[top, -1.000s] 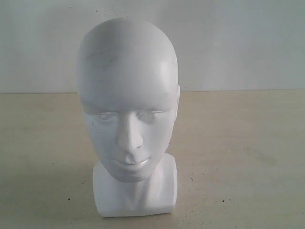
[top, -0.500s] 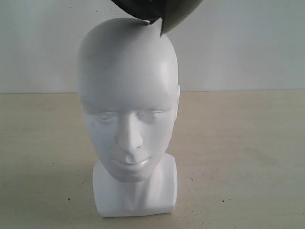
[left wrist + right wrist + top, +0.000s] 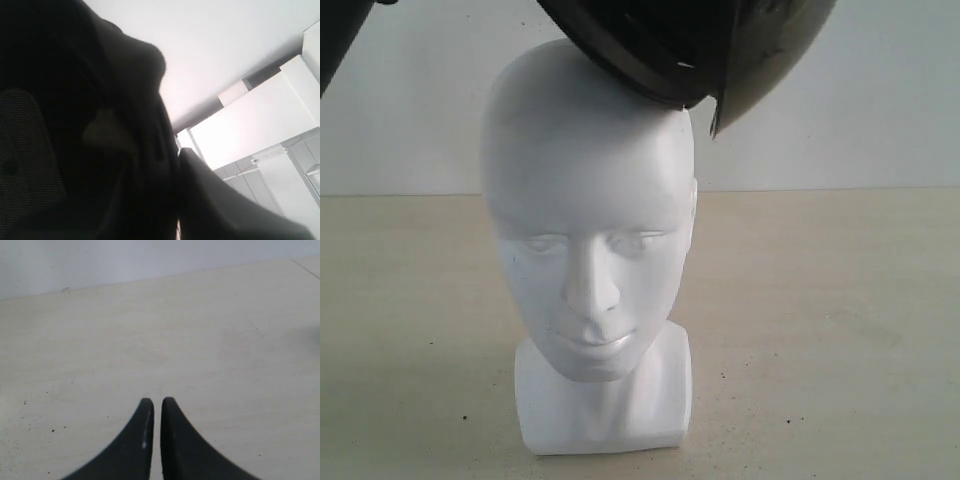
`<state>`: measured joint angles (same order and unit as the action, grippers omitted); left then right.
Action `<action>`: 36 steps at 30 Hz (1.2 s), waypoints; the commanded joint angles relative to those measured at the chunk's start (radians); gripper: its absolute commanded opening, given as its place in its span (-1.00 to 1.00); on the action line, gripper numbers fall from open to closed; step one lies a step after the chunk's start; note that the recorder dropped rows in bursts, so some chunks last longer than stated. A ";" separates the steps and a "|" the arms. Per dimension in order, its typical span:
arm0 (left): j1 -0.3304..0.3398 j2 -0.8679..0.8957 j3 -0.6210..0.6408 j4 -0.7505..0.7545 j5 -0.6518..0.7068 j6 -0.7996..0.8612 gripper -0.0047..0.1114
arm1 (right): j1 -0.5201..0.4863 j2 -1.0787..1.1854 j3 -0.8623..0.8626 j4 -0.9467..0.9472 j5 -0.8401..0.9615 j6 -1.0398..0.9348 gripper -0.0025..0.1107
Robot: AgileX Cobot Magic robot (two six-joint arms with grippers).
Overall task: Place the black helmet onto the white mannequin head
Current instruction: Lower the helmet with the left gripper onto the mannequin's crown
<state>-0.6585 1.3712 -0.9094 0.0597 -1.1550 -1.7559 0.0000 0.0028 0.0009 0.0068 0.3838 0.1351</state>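
The helmet [image 3: 690, 45] hangs tilted over the head [image 3: 588, 200]; level and centre it, then lower. The right pincer [image 3: 156, 405] is pressed together and empty; the left pincer [image 3: 175, 162] I cannot tell

black helmet [image 3: 650, 35] blocks above white mannequin head [image 3: 588, 200]; table [image 3: 840, 330] flanks open.

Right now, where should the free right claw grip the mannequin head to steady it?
Probably the squarish base of the white mannequin head, from the exterior view's right: flat-sided, low and clear of the black helmet tilted over the glossy crown. The right claw is shut now.
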 commanded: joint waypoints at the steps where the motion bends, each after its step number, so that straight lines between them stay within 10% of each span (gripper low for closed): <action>1: -0.005 -0.034 0.033 -0.037 -0.066 0.014 -0.84 | 0.000 -0.003 -0.001 -0.001 -0.004 -0.002 -0.84; 36: -0.002 -0.175 0.217 -0.028 -0.066 0.134 -0.84 | 0.000 -0.003 -0.001 -0.001 -0.004 -0.002 -0.84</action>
<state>-0.6604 1.2298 -0.7054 0.0814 -1.1279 -1.6558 0.0000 0.0028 0.0009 0.0068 0.3838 0.1351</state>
